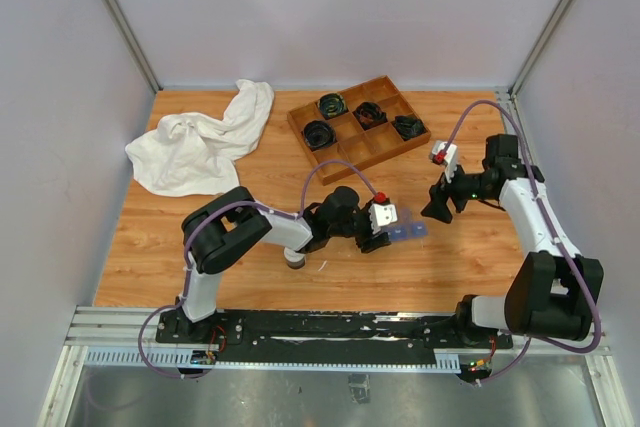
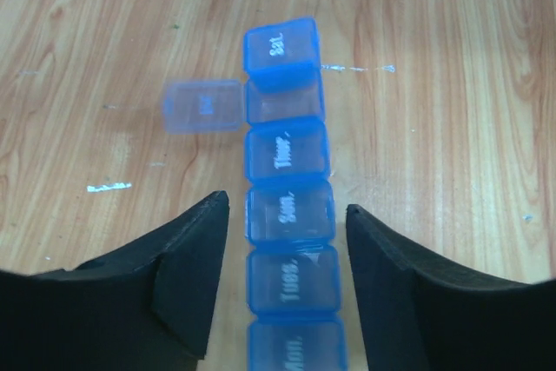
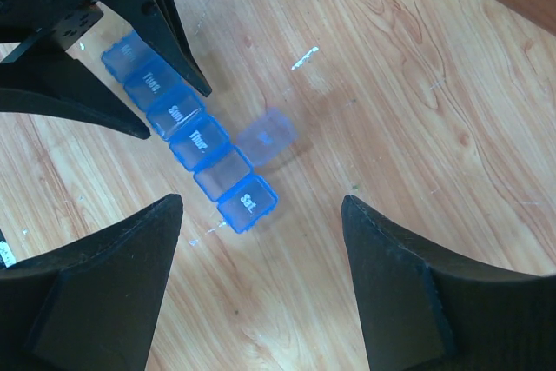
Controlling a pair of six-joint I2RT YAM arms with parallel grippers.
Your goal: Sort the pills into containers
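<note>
my left gripper (image 2: 282, 215), the nearer one, is spread astride the blue pill organizer (image 2: 289, 182), whose long axis runs from bottom centre straight up the left wrist view between my fingers without touching them, while my right gripper (image 3: 262, 202), spread and empty, hovers over its far end.

The pill-organizer strip (image 2: 287, 154) is translucent blue, with white day lettering on its lids. One lid (image 2: 202, 106), swung out beside the strip, looks paler and cloudier. Under the strip the table (image 1: 150, 247) is orange-brown with streaky wood grain. The left gripper (image 2: 287, 215) flanking the strip and the right gripper (image 3: 261, 206) near it both have matte black fingers. Well beyond the strip lie a white cloth (image 1: 200, 142) and a brown wooden tray (image 1: 376, 147) holding black cables (image 1: 333, 105) touched with green.
</note>
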